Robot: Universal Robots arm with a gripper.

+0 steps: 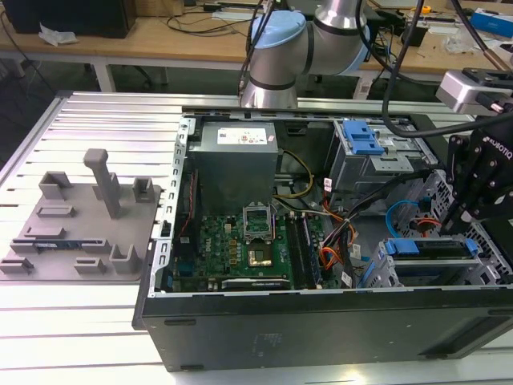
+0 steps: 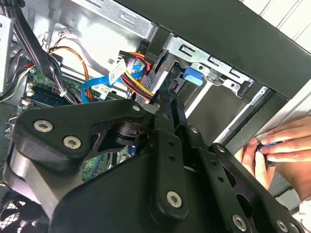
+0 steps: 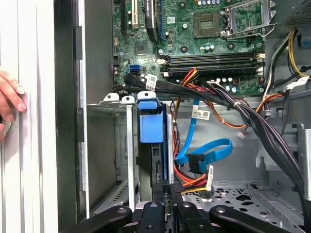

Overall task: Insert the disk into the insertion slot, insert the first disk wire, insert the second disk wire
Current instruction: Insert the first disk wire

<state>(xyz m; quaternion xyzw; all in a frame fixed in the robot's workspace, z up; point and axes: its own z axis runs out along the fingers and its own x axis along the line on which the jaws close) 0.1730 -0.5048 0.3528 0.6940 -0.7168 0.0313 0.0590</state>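
Item: open computer case lying on a slatted metal table, circuit board facing up. Disk in its blue frame: already seated in the slot of the low perforated cage, at the case's near corner on the exterior view's right; in the first wrist view its blue frame end stands out of the cage. Gripper: poised just over the disk's rear edge, jaws drawn close together and, as far as the first wrist view allows, pinched on a black plug at the end of red, yellow and orange wires; gripper tips almost touching the disk. Blue cable: looped loose just beside the disk, unattached at this end. Taller cage with a blue latch: farther back in the case. Grey tray of fixtures: on the table, exterior view's left. A person's hand: outside the case wall.
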